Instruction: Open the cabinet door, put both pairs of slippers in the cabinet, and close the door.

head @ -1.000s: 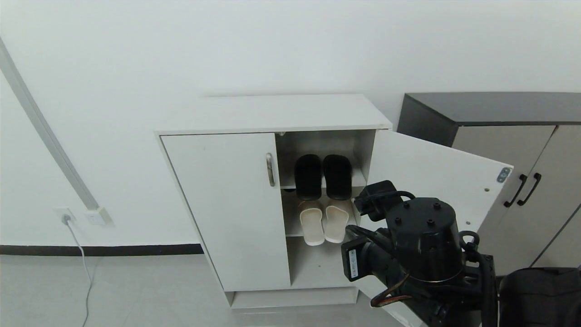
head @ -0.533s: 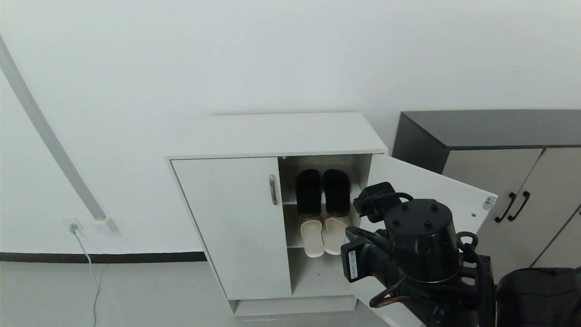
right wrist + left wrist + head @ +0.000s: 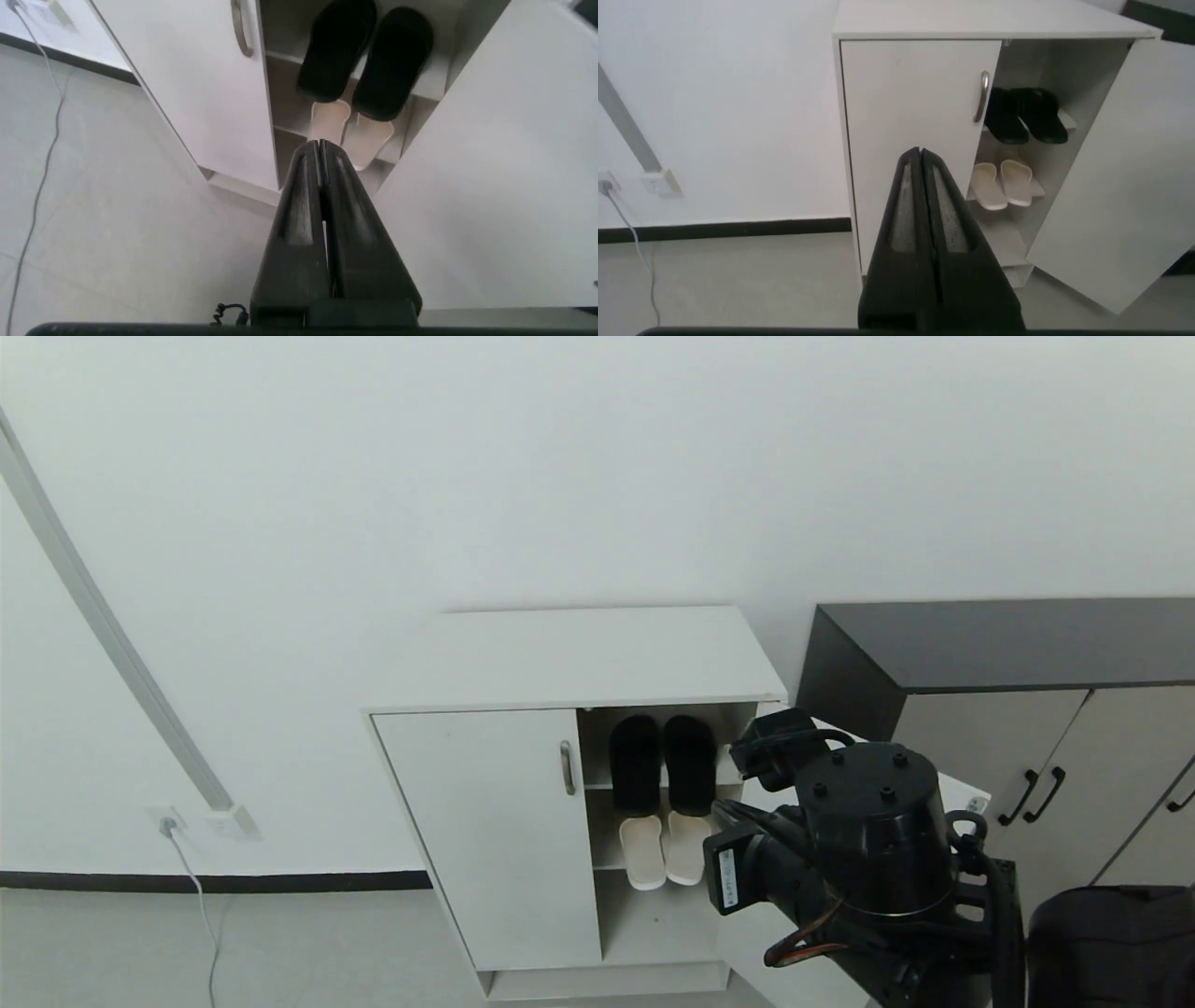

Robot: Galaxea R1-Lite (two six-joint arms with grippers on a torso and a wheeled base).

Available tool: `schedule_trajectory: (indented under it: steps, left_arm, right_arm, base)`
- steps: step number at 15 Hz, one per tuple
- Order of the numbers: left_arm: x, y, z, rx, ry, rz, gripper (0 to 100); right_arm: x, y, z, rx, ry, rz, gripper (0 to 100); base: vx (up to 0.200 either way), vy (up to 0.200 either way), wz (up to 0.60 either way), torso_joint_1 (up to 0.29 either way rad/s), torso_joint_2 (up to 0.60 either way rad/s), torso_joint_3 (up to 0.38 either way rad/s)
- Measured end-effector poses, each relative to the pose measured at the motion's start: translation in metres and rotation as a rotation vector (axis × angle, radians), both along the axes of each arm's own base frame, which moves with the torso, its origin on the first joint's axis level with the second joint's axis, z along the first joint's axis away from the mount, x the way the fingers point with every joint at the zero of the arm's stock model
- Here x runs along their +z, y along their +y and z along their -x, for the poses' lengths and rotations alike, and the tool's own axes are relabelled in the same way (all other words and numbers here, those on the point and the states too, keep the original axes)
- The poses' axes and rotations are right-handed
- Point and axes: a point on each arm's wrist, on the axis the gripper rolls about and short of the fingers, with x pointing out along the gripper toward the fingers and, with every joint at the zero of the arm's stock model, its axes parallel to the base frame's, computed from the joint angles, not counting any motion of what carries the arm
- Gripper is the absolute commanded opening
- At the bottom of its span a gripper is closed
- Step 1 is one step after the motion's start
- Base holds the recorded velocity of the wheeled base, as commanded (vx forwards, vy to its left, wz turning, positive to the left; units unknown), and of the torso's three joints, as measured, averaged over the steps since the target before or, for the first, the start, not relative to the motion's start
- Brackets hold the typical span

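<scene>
My left hand (image 3: 921, 205) is closed, its two fingers pressed flat together with nothing between them. It is held out in front of the white cabinet (image 3: 597, 653), well apart from it. My right hand (image 3: 323, 201) is closed and empty too, pointed at the open half of the cabinet.

In the head view the cabinet stands in the lower middle of the frame, against the wall. Its left door (image 3: 490, 831) is shut, with a metal handle (image 3: 567, 767) at the inner edge. Its right door (image 3: 962, 795) is swung open toward the lower right and is largely hidden behind my right arm.

Both pairs are inside the open half. The black slippers (image 3: 649, 761) lie side by side on the upper shelf. The cream slippers (image 3: 644, 849) lie side by side on the shelf just beneath.

A dark cabinet (image 3: 990, 644) with black handles fills the right of the frame. At lower left a wall socket (image 3: 166, 822) has a cable (image 3: 201, 905) hanging to the floor.
</scene>
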Motion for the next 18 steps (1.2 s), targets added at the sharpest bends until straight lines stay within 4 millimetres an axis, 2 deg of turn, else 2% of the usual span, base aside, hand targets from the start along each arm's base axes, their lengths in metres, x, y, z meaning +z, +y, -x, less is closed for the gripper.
schedule_trajectory:
  steps: [10,16,18]
  left_arm:
    - [0.0,0.0,0.0,0.001,0.0,-0.006,0]
    - [0.0,0.0,0.0,0.001,0.0,-0.004,0]
    - [0.0,0.0,0.0,0.001,0.0,-0.004,0]
  right_arm:
    - [0.0005,-0.0052,-0.0042,-0.022,0.0,-0.003,0]
    - [-0.005,-0.0076,-0.004,-0.028,0.009,0.021,0]
    - [-0.0063,-0.0076,-0.004,-0.028,0.012,0.025,0]
  base:
    - [0.0,0.0,0.0,0.198,-0.43,-0.235]
    - [0.0,0.0,0.0,0.015,-0.03,-0.016]
    - [0.0,0.0,-0.6,0.034,-0.06,-0.039]
